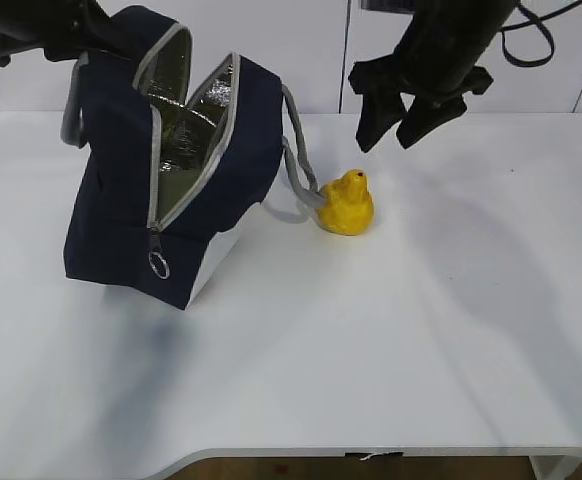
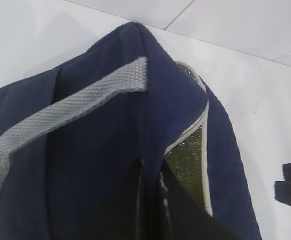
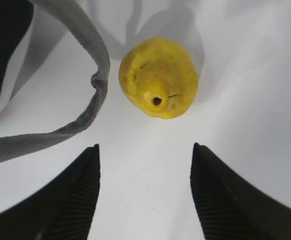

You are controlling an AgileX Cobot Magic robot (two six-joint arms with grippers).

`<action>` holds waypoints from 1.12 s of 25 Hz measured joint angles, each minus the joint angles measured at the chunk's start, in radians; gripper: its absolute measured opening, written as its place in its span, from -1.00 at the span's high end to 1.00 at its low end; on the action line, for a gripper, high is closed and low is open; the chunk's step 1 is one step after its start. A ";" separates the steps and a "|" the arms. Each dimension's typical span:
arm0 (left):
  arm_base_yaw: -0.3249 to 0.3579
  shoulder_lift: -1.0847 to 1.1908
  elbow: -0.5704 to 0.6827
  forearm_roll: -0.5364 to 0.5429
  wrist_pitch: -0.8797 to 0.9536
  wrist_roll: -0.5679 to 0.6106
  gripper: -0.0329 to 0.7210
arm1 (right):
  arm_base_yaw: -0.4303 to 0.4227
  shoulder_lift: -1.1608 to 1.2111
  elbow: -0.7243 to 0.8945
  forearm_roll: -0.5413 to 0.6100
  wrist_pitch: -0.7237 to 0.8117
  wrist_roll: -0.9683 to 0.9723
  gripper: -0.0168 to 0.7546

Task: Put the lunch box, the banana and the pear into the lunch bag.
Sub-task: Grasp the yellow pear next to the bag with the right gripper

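The navy lunch bag (image 1: 121,220) stands at the left with its zipper open and the foil lining showing. My left gripper (image 1: 106,30) is shut on the bag's top edge; in the left wrist view (image 2: 153,172) its dark fingers pinch the bag wall (image 2: 110,150). The yellow pear (image 1: 347,203) sits on the table just right of the bag, beside a grey handle (image 1: 301,170). My right gripper (image 1: 396,135) hangs open and empty above it; in the right wrist view (image 3: 144,146) the pear (image 3: 159,77) lies ahead of the fingertips. The lunch box and banana are out of view.
The white table (image 1: 421,350) stretches to the front and right. A grey handle loop (image 3: 85,60) lies on the table just left of the pear. The zipper's ring pull (image 1: 158,263) hangs at the bag's front corner.
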 joint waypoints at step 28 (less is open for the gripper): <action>0.000 0.000 0.000 0.000 0.000 0.000 0.93 | 0.000 0.169 0.007 0.053 -0.187 -0.130 -0.32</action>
